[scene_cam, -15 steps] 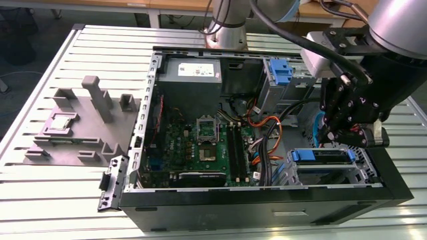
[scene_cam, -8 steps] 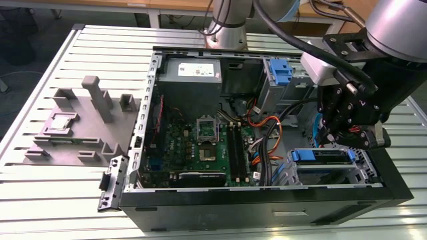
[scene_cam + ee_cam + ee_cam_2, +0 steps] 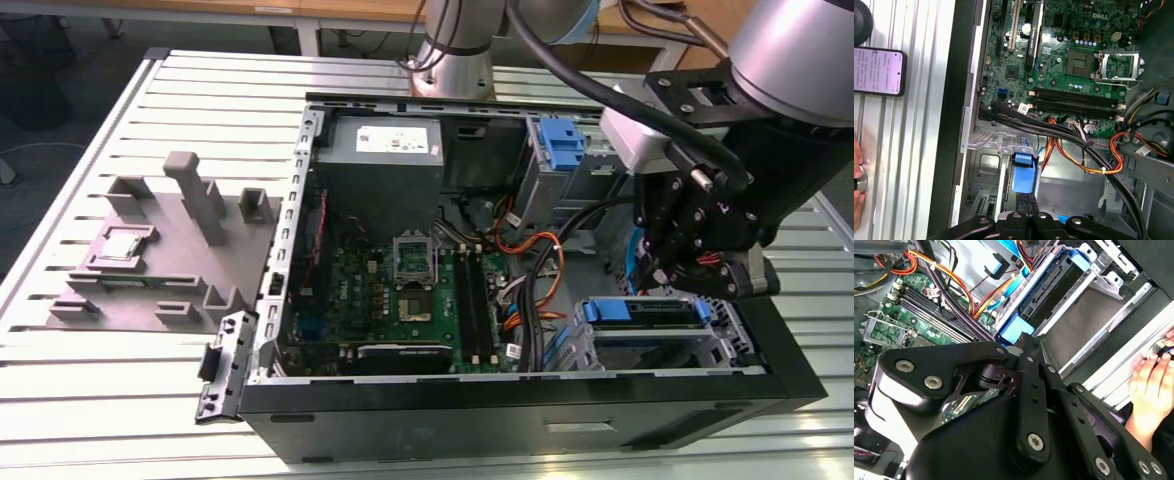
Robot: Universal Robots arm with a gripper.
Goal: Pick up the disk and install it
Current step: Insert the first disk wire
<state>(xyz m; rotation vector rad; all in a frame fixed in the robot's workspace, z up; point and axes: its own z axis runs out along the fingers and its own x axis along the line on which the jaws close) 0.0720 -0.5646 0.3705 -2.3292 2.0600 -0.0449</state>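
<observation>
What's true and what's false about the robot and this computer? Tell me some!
1. The computer case is open, showing a green board. True.
2. The pincer hangs over the grey fixture. False: it is over the drive bay inside the case.
3. A phone lies on the table. True.
4. The disk lies on the table outside the case. False: it sits in the drive bay.

Black gripper (image 3: 1021, 342) close up, its fingers drawn together. Just past the fingertips is the blue frame edge of the disk (image 3: 1051, 297), which sits in a metal bay (image 3: 1104, 277). On one side of the fingers, cables (image 3: 954, 295) cross a green board (image 3: 894, 320). On the other side, well apart, is a hand (image 3: 1150, 385).
</observation>
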